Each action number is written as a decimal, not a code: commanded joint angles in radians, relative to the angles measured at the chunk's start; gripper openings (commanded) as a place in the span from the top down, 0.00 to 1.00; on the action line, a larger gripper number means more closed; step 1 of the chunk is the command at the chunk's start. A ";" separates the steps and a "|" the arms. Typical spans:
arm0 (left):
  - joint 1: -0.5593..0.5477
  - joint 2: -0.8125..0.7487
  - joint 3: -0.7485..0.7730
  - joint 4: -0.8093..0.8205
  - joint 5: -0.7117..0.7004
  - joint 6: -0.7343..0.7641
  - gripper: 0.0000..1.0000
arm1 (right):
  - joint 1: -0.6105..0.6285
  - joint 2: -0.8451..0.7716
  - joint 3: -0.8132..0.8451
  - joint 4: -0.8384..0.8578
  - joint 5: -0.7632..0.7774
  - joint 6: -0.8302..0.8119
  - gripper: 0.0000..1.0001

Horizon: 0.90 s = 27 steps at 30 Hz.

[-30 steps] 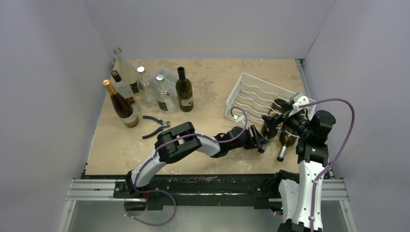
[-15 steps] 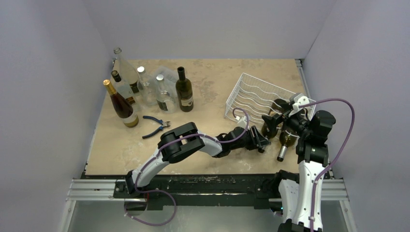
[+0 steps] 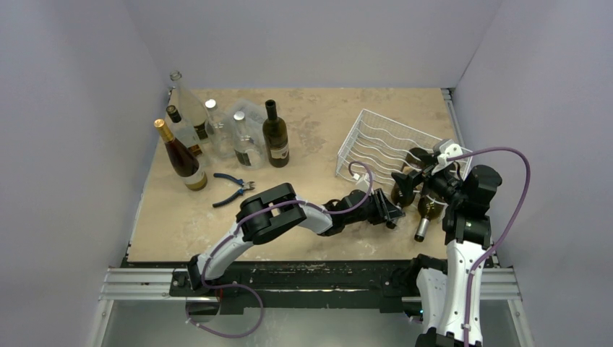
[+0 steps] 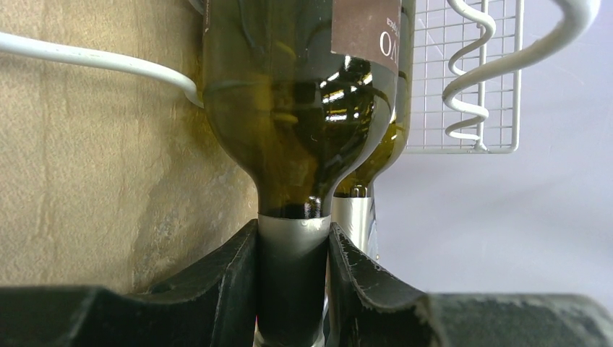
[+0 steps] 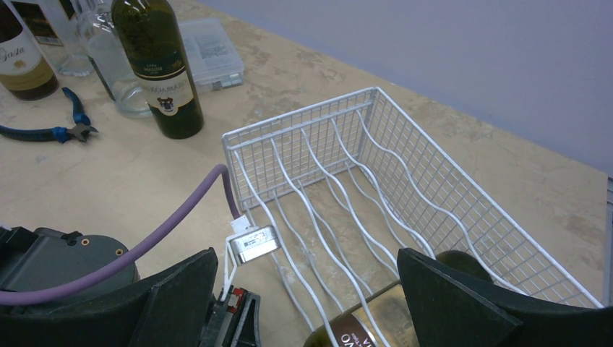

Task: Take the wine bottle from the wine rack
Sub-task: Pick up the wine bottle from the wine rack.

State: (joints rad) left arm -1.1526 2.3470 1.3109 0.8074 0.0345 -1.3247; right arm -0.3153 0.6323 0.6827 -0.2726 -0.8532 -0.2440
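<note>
Two dark fingers (image 4: 217, 282) of the left gripper (image 4: 293, 289) are pictured clamped tight on the foil-capped neck of the wine bottle (image 4: 303, 108). The bottle is shown lying in a cradle at the near end of the wine rack (image 5: 311, 141), on the right of the table (image 3: 318, 123), with its neck pointed near and left. A second bottle (image 3: 428, 208) is seen lying just to its right.

Just above the rack's near right corner, the right gripper (image 5: 307, 275) is held with its jaws spread wide and nothing between them.

The bottle is judged rigid, smooth, breakable glass and fairly heavy, with most of its weight well beyond the neck hold. Droop and slip are to be expected, so it is probably best drawn out along its cradle, with the open gripper brought under the body for support.

Far left, a group of standing bottles (image 3: 275, 137) and blue-handled pliers (image 3: 233, 189) are left untouched.

Against the frame a second earlier, the left jaws have been shut on the neck and the forearm nudged slightly farther. No shift is noted in bottle, rack or right gripper.
</note>
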 commanded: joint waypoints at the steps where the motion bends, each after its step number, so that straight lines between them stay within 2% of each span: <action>1: -0.003 -0.014 -0.006 0.082 -0.006 0.020 0.86 | -0.004 -0.008 0.002 0.019 0.014 -0.008 0.01; 15: -0.003 -0.068 -0.086 0.191 -0.030 0.087 1.00 | -0.003 -0.011 0.002 0.017 0.020 -0.012 0.01; 27: -0.004 -0.116 -0.182 0.282 -0.073 0.113 1.00 | -0.004 -0.011 0.000 0.016 0.023 -0.015 0.01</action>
State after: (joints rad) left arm -1.1561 2.3020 1.1584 0.9668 0.0063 -1.2510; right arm -0.3153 0.6319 0.6827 -0.2729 -0.8463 -0.2481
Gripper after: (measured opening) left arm 0.330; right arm 0.987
